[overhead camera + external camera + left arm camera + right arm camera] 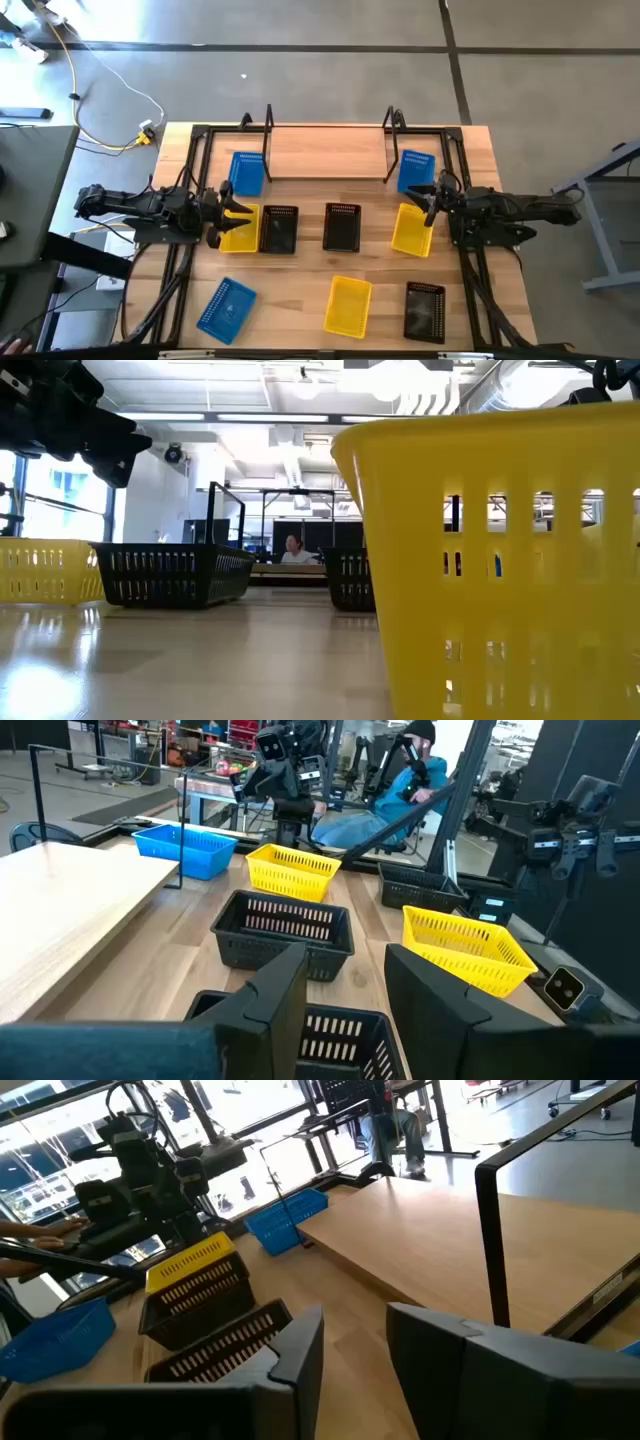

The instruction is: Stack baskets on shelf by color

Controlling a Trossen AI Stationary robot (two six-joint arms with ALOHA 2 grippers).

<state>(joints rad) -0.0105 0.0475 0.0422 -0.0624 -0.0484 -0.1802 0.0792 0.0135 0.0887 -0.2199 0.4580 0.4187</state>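
Observation:
The shelf (328,152) stands at the far middle of the table between two black uprights, its board bare. A blue basket (245,172) rests by its left end and another blue one (415,170) by its right end. In the middle row sit a yellow basket (238,228), two black baskets (278,230) (342,226) and a yellow one (412,230). My left gripper (232,208) hovers open over the left yellow basket; my left gripper (345,1010) has nothing between its fingers. My right gripper (430,200) hovers open over the right yellow basket's far end; my right gripper (355,1360) holds nothing.
Along the near edge lie a blue basket (226,308), a yellow basket (348,305) and a black basket (425,310). The shelf's right upright (495,1230) rises close to my right gripper. A person (293,548) sits in the room beyond the table.

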